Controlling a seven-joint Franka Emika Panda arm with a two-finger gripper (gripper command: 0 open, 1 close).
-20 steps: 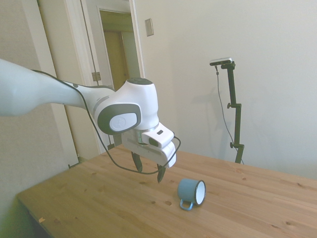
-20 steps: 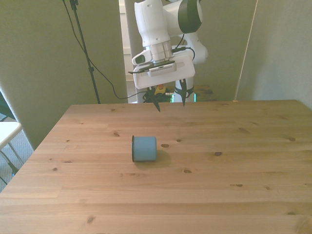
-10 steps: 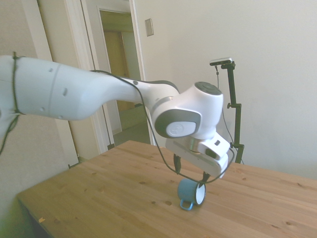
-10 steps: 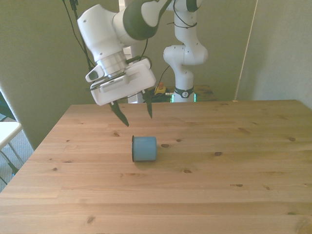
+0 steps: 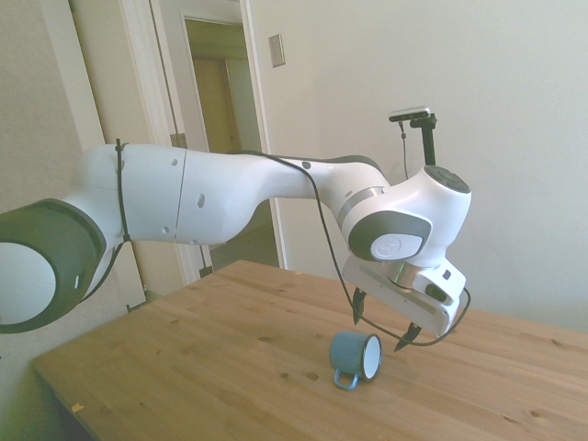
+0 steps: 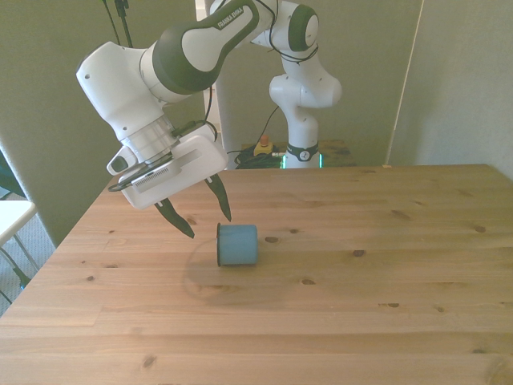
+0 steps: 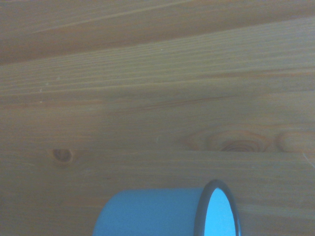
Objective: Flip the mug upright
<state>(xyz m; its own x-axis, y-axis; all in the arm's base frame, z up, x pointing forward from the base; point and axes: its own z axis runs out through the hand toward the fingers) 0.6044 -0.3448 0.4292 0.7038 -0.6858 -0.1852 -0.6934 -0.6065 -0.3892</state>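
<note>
White arm, tilted open claw (image 6: 200, 217)

The table (image 6: 361, 305) is pale knotty wood, its planks smooth with a satin sheen. On it, the mug (image 5: 356, 356) looks enamelled: matt teal outside, glossy white inside, thin dark rim. Above the mug, the arm (image 5: 220, 197) wears smooth, glossy white plastic shells.

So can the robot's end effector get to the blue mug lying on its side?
Probably yes. The end effector hangs open just beside the mug, at its open end, and nothing else on the table stands between them.
</note>
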